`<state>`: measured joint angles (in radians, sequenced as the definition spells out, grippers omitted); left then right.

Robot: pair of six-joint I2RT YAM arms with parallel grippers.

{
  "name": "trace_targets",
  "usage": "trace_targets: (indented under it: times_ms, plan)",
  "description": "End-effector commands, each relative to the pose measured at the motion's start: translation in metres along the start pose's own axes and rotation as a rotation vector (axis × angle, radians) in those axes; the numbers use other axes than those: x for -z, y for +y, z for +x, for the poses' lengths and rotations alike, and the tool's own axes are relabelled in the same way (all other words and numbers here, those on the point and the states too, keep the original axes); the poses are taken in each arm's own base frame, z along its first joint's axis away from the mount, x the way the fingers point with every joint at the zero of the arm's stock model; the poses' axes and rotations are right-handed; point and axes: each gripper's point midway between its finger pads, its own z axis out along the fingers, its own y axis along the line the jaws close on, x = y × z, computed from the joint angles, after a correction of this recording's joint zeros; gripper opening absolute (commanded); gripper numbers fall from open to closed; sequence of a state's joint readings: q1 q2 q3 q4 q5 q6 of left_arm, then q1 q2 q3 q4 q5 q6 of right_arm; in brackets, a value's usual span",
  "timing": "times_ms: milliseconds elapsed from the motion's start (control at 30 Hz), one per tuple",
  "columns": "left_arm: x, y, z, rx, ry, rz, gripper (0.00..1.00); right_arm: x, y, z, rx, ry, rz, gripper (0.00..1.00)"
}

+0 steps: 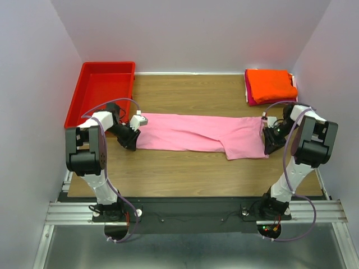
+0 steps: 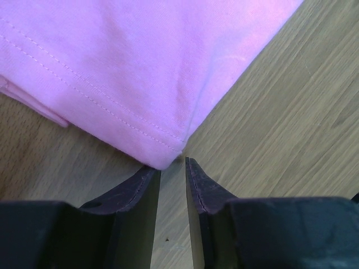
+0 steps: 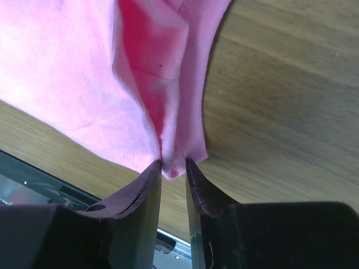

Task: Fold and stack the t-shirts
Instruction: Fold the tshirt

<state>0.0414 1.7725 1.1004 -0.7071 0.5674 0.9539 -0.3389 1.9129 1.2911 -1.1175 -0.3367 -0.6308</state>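
Cloth, soft and limp | pink t-shirt mid-worktop, best taken by corners | left gripper parted, empty | right gripper parted around hem

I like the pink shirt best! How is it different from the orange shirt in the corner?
The pink shirt lies stretched out long across the middle of the table; the orange shirt is folded into a small square in the far right corner. The pink one lies alone on the wood; the orange one sits on top of another folded, darker cloth. A gripper is at each end of the pink shirt; none is near the orange. Both are plain-coloured soft cloth.
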Motion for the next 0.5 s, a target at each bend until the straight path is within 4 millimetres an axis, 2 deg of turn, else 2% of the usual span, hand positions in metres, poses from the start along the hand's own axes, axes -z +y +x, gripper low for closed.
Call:
trace_targets:
  times_ms: [0, 100, 200, 233, 367, 400, 467]
  plan:
    - [-0.002, 0.003, -0.006, 0.026, -0.031, 0.005, 0.36, -0.007, 0.002, -0.002, -0.008, -0.017, -0.019, 0.29]
    - [-0.008, 0.003, -0.007, 0.049, -0.039, 0.02, 0.36, -0.01, 0.004, 0.002, -0.009, -0.008, -0.033, 0.26]
    - [-0.013, 0.003, -0.006, 0.075, -0.043, 0.035, 0.35, -0.009, 0.004, 0.005, -0.001, -0.005, -0.022, 0.03]
    - [-0.014, 0.001, -0.004, 0.075, -0.039, 0.039, 0.32, -0.008, 0.003, 0.004, 0.0, -0.008, -0.018, 0.01]
    - [-0.009, -0.003, 0.0, 0.056, -0.021, 0.041, 0.11, 0.001, -0.002, 0.005, 0.016, -0.004, 0.031, 0.01]
    - [-0.007, -0.004, 0.002, 0.05, -0.017, 0.039, 0.02, 0.003, -0.004, 0.004, 0.02, -0.005, 0.044, 0.01]
    - [0.0, -0.005, 0.004, 0.038, -0.012, 0.032, 0.0, 0.008, -0.009, 0.005, 0.03, 0.0, 0.077, 0.01]
